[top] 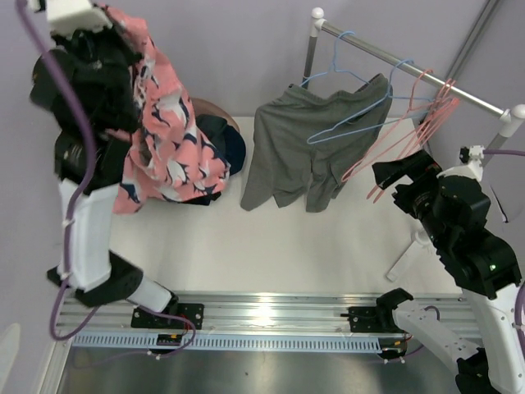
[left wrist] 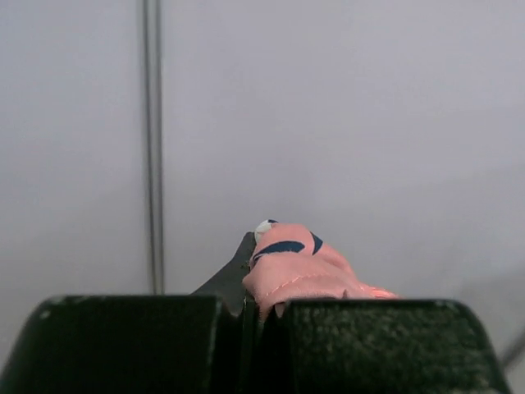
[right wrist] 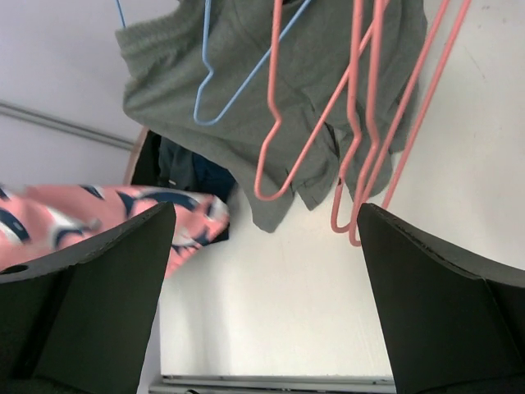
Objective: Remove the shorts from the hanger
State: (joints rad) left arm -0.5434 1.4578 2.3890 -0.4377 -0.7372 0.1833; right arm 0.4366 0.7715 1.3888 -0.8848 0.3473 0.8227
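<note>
Nearest the arm bases, the white table (top: pixel 271 246) stretches away toward the far wall. On the near right, the right fingers (right wrist: pixel 98 287) are spread wide apart and hold nothing; they point toward a bunch of pink hangers (top: pixel 410 131). On the left, the left fingers (left wrist: pixel 283 328) sit high above the table, pinched tight on a fold of the pink shorts (top: pixel 168 139). These shorts, printed in navy and white, hang limp below the fingers, clear of any hanger. Behind that cloth, dark shorts (top: pixel 225 144) lie heaped at the far left of the table. Whether they are one garment or two cannot be told, nor what the brown rim beside them belongs to. Farther right, the grey shorts (top: pixel 303 152) drape from a blue hanger (top: pixel 353 115) on the rail (top: pixel 410 70). Being light, soft cloth, they will likely sag and slide rather than resist. The waistband by the hanger looks the best place to grip. How they are fastened to the hanger is hard to make out.
</note>
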